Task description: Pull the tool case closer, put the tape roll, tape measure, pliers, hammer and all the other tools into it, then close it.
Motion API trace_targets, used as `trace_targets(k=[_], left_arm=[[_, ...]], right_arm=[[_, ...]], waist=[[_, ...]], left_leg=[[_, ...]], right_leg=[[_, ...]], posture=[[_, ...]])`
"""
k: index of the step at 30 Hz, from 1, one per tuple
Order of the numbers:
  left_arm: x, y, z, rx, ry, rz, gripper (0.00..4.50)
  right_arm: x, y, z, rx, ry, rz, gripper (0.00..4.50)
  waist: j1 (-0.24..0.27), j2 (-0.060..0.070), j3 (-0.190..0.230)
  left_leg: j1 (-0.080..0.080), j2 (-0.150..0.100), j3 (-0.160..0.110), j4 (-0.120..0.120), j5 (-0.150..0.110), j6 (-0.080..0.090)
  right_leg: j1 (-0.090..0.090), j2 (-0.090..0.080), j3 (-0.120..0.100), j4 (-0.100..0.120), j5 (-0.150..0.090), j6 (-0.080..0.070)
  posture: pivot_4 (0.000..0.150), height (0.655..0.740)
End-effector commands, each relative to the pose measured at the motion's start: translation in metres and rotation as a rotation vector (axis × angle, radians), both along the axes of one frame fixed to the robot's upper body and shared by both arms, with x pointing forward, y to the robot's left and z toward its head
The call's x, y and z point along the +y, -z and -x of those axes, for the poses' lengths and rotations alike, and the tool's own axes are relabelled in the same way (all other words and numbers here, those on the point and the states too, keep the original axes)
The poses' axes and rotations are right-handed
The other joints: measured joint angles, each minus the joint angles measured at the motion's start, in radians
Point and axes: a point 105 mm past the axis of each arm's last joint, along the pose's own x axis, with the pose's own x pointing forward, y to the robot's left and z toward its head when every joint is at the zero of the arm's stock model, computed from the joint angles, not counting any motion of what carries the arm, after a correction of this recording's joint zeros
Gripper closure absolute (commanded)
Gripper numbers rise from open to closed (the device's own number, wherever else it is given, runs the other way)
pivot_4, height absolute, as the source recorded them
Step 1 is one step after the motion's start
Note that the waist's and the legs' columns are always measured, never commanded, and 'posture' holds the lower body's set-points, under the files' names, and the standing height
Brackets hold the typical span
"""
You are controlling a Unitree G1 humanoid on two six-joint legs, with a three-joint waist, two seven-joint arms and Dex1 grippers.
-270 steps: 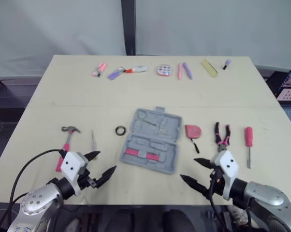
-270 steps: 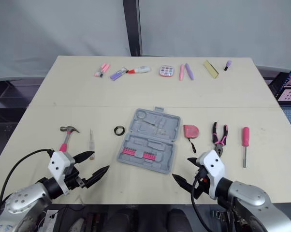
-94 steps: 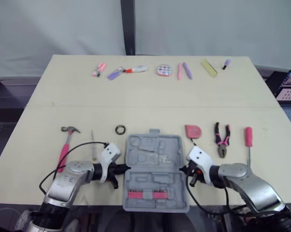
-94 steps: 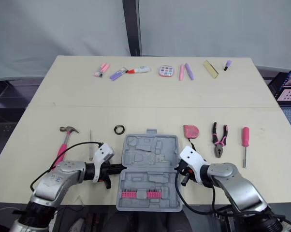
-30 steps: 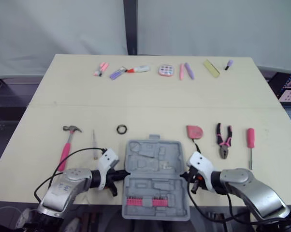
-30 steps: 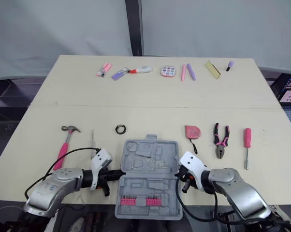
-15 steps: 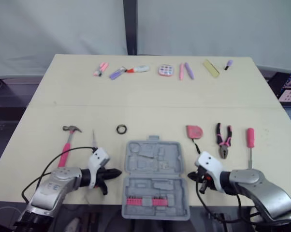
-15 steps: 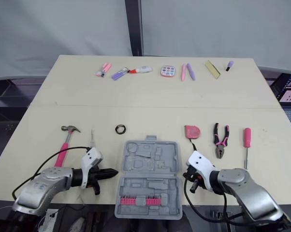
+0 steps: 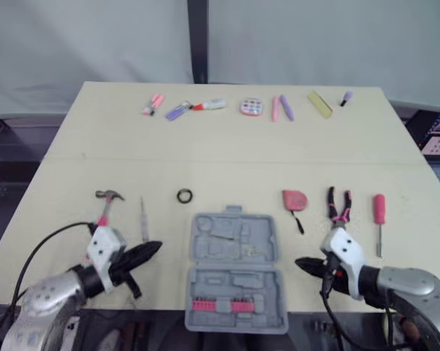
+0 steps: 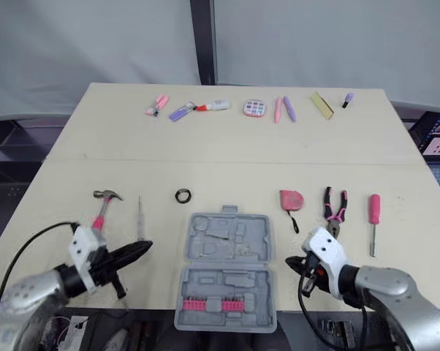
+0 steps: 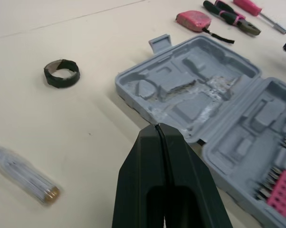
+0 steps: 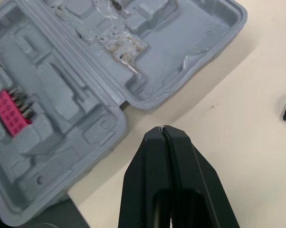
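Grey plastic tool case [image 9: 234, 270] open, pulled near. Left hand [image 9: 154, 248] and right hand [image 9: 302, 262] clenched, empty. To do: filling it, then closing it.

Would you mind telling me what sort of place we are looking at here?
Likely a robot test lab rather than a workshop: a pale table against a grey curtain, with hammer and pliers spaced neatly beside an open tool case.

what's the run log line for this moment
tool case: open, near edge | left claw: shut, empty, beside case | right claw: shut, empty, beside case | hammer, pliers: outside case
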Motion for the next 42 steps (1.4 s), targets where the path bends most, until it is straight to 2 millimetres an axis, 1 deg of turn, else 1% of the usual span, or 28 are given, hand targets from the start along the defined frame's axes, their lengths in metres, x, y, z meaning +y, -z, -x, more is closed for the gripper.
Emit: trace_targets(k=[1, 5, 8, 9, 12, 19, 25, 28, 32, 35, 39, 42], left_arm=[[0.007, -0.008, 0.009, -0.073, -0.046, -0.028, 3.69], [0.012, 0.0, 0.021, -0.066, -0.065, -0.048, 1.91], [0.017, 0.003, 0.027, -0.064, -0.075, -0.054, 0.44], [0.019, 0.004, 0.029, -0.064, -0.079, -0.056, 0.02], [0.019, 0.006, 0.03, -0.064, -0.081, -0.063, 0.02], [0.017, 0.007, 0.029, -0.059, -0.074, -0.052, 0.02], [0.018, 0.005, 0.025, -0.053, -0.072, -0.044, 0.02], [0.018, 0.001, 0.022, -0.043, -0.063, -0.029, 0.02], [0.014, -0.004, 0.02, 0.0, 0.015, -0.001, 0.02], [0.016, -0.01, 0.012, -0.001, 0.025, 0.006, 0.02], [0.015, -0.01, 0.008, 0.017, 0.057, -0.014, 0.02], [0.014, -0.014, -0.001, 0.012, 0.077, -0.028, 0.02]], right_arm=[[0.0, -0.007, 0.004, -0.038, 0.014, -0.013, 3.65], [-0.002, -0.005, 0.009, -0.041, 0.033, -0.028, 1.89], [-0.007, -0.001, 0.014, -0.035, 0.042, -0.025, 0.44], [-0.009, 0.0, 0.016, -0.032, 0.044, -0.022, 0.03], [-0.013, 0.002, 0.02, -0.027, 0.049, -0.019, 0.03], [-0.014, 0.002, 0.023, -0.03, 0.044, -0.025, 0.03], [-0.014, -0.003, 0.025, -0.065, 0.03, -0.033, 0.03], [-0.013, -0.012, 0.024, -0.139, 0.023, -0.065, 0.03], [-0.011, -0.026, 0.022, -0.278, 0.014, -0.116, 0.03], [-0.007, -0.034, 0.023, -0.355, -0.008, -0.167, 0.03], [-0.003, -0.032, 0.027, -0.367, -0.036, -0.173, 0.03], [0.003, -0.031, 0.028, -0.366, -0.044, -0.184, 0.03]], waist=[[0.003, 0.0, 0.0], [0.012, 0.0, 0.0], [0.015, 0.001, 0.0], [0.018, 0.001, 0.0], [0.021, 0.001, 0.0], [0.02, 0.001, 0.0], [0.021, 0.001, 0.0], [0.022, 0.001, 0.0], [0.021, 0.001, 0.0], [0.02, 0.001, 0.0], [0.017, 0.002, 0.0], [0.017, 0.002, 0.001]], left_leg=[[0.0, 0.0, 0.0, 0.0, 0.0, 0.0], [0.0, -0.001, 0.0, 0.0, 0.0, 0.001], [0.0, 0.0, 0.001, 0.0, 0.0, 0.001], [0.0, 0.0, 0.001, 0.0, 0.0, 0.001], [0.0, 0.0, 0.001, 0.0, 0.0, 0.001], [0.0, 0.001, 0.001, 0.0, 0.0, 0.001], [0.0, 0.001, 0.001, 0.0, 0.0, 0.001], [0.0, 0.0, 0.001, 0.0, 0.0, 0.001], [0.0, 0.001, 0.001, 0.0, 0.0, 0.001], [0.001, 0.001, 0.001, 0.0, 0.0, 0.001], [0.001, 0.001, 0.001, 0.0, 0.0, 0.001], [0.002, 0.001, 0.0, 0.0, 0.0, 0.0]], right_leg=[[0.0, 0.0, 0.0, 0.0, 0.0, 0.0], [0.001, 0.001, 0.001, -0.002, 0.0, 0.0], [0.001, 0.004, 0.001, -0.003, 0.0, 0.0], [0.001, 0.004, 0.001, -0.003, 0.0, 0.0], [0.001, 0.005, 0.001, -0.005, 0.0, 0.0], [0.002, 0.006, 0.001, -0.004, 0.0, 0.0], [0.002, 0.007, 0.001, -0.004, 0.0, 0.0], [0.002, 0.007, 0.001, -0.003, 0.0, 0.0], [0.002, 0.007, 0.001, -0.002, 0.0, 0.0], [0.002, 0.007, 0.001, -0.002, 0.0, 0.0], [0.002, 0.007, 0.002, -0.001, 0.0, 0.0], [0.002, 0.007, 0.002, 0.0, 0.0, 0.0]], posture=[[0.15, 0.74], [0.15, 0.74], [0.15, 0.74], [0.15, 0.74], [0.15, 0.74], [0.15, 0.74], [0.15, 0.74], [0.15, 0.74], [0.15, 0.74], [0.15, 0.74], [0.15, 0.74], [0.15, 0.74]])
